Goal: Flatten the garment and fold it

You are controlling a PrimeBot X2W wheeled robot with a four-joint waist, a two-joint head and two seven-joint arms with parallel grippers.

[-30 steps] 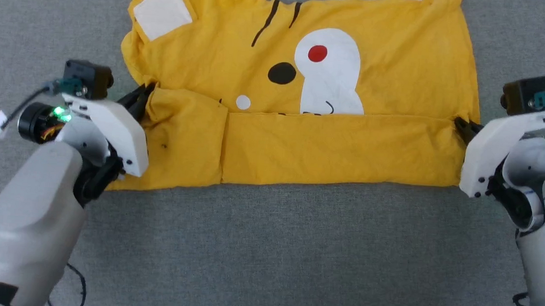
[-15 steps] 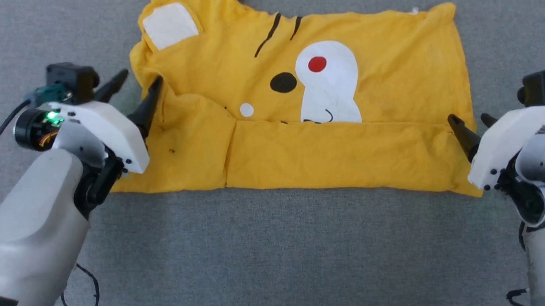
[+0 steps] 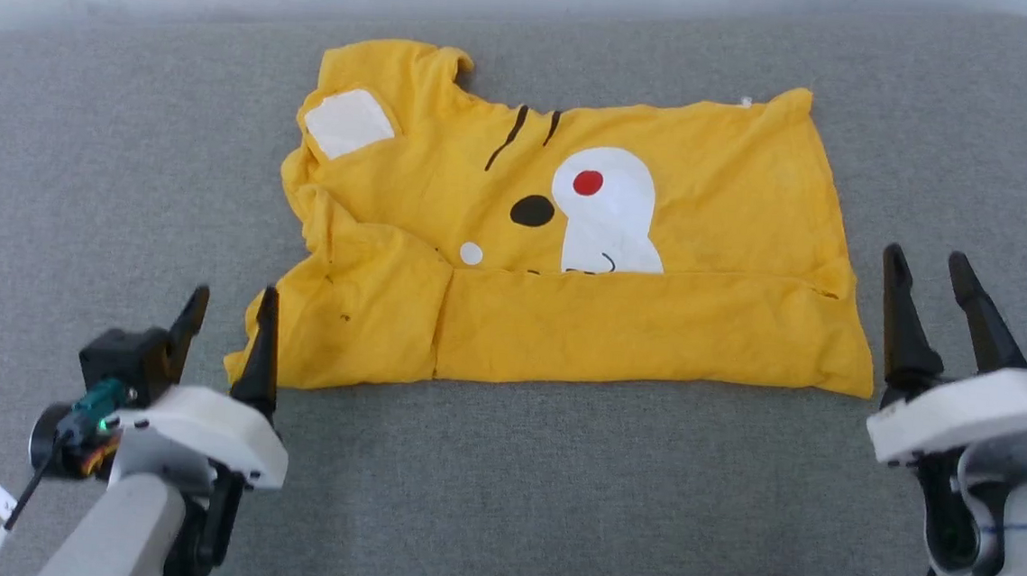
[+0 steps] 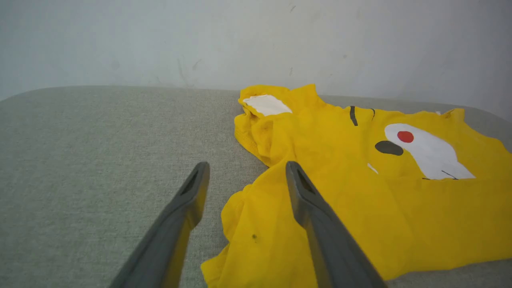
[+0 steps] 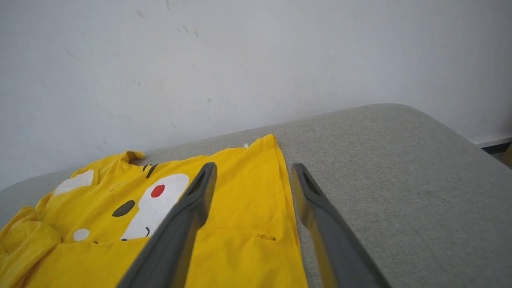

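Your left pincer (image 3: 235, 291) and right pincer (image 3: 924, 253) flank the mustard-yellow cartoon-face T-shirt (image 3: 655, 325), spread and empty, its near fold apparently laid.

Head camera high, looking down at garment (image 3: 637, 333), wrist cameras low at either side, facing wall (image 4: 240, 40), sharing garment
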